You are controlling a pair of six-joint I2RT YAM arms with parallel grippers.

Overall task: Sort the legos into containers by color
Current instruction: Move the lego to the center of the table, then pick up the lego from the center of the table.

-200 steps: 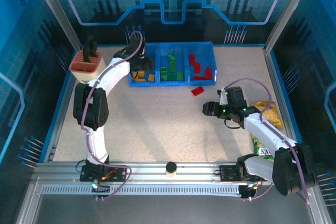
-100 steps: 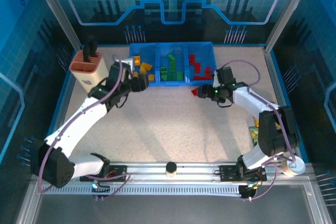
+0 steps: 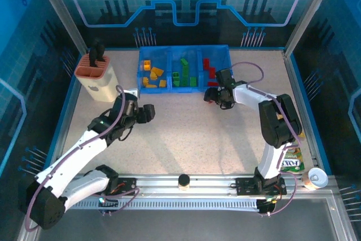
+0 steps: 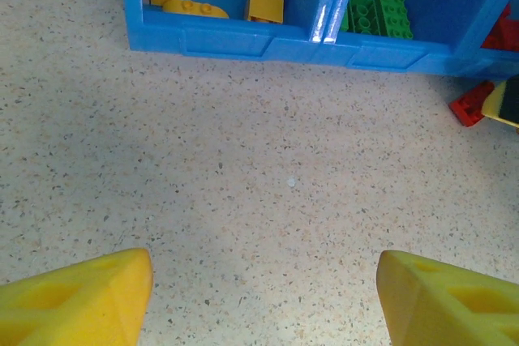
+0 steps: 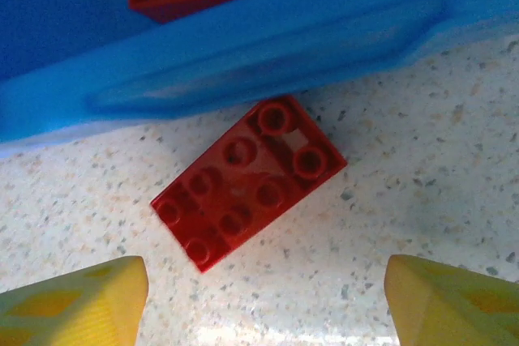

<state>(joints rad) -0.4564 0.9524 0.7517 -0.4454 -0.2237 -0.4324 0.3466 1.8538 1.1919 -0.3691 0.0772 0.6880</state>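
**Beside the blue tray point(image 3: 169, 90), one red brick point(image 5: 247, 192) lies loose on the bench point(image 3: 180, 134)**

Left of the tray stands a beige holder point(image 3: 96, 74) with a terracotta top. Near the tray's front left corner hover the left fingers point(image 3: 148, 113). Their yellow pads point(image 4: 73, 297) are spread wide with only bare bench between them.

The tray's left compartment holds yellow bricks point(image 3: 152, 76), the middle one green bricks point(image 3: 184, 74) and the right one red bricks point(image 3: 210, 71).

Just in front of the right compartment lies the loose brick. It is rectangular, with eight round studs in two rows, and it sits diagonally with one corner right at the tray's front wall. The right fingers point(image 3: 214, 95) are over it, spread wide and not touching it. Well to the right of the tray, towards the near edge, lies a snack packet point(image 3: 289, 159).
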